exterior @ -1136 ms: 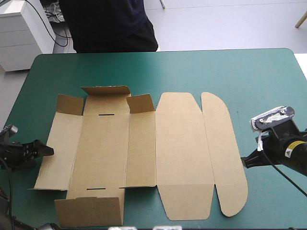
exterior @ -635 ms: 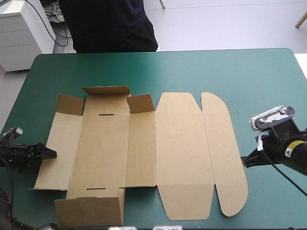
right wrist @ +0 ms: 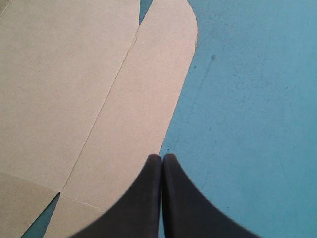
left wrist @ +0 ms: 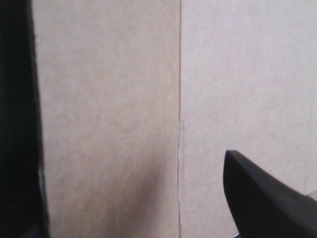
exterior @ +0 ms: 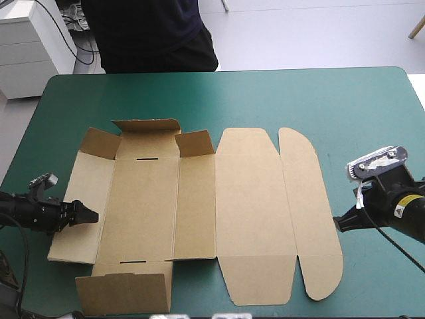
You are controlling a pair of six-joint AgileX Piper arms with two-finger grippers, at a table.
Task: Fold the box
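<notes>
The brown box [exterior: 199,212] is lying flat in the middle of the table [exterior: 319,100], the left gripper [exterior: 93,216] is holding its fingers [left wrist: 262,198] apart over the 9 o'clock panel, and the right gripper [right wrist: 161,157] is sitting pinched together at 3 o'clock.

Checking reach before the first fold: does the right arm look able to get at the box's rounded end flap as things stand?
Probably yes. The right gripper, shut, is well above the table, near the rounded flap's outer edge, with bare teal-green cover beside it and nothing between; it would need to open first.

Teal-green table [exterior: 332,100], white drawer cabinet [exterior: 26,46], pale grey floor [exterior: 312,33]
</notes>
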